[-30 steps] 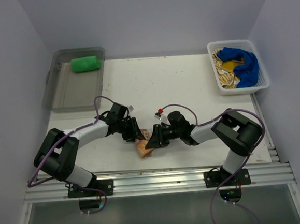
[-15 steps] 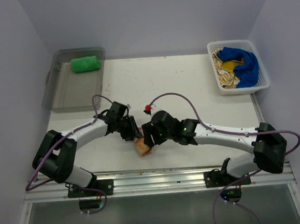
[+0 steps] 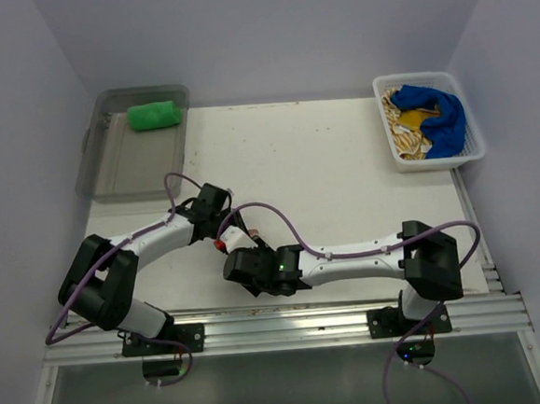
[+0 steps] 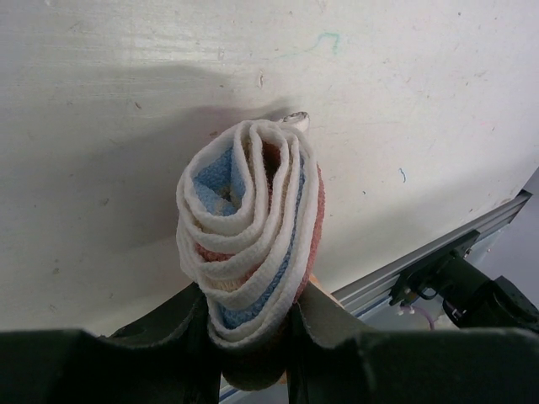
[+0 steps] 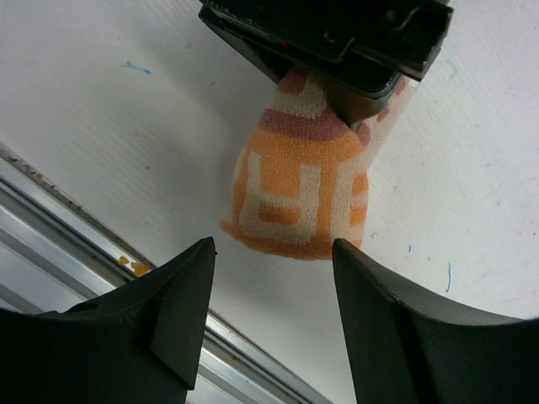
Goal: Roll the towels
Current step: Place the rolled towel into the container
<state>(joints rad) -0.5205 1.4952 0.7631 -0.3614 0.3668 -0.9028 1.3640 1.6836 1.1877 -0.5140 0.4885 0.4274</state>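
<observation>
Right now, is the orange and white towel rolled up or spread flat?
Rolled up: the orange-and-white towel shows spiral layers at its end in the left wrist view, pinched in the left hand.

place: robot lab cell | evidence: plain walls (image 3: 266, 34), aluminium rail (image 3: 280, 330), white worktable (image 3: 343, 177)

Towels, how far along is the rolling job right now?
Done: the bright green rolled towel lies in the clear plastic bin. In hand: the orange-and-white towel is rolled, pinched by the left claw, with the open right claw facing it. Left: the deep blue towel and the yellow-tan patterned towel lie crumpled in the white basket.
</observation>
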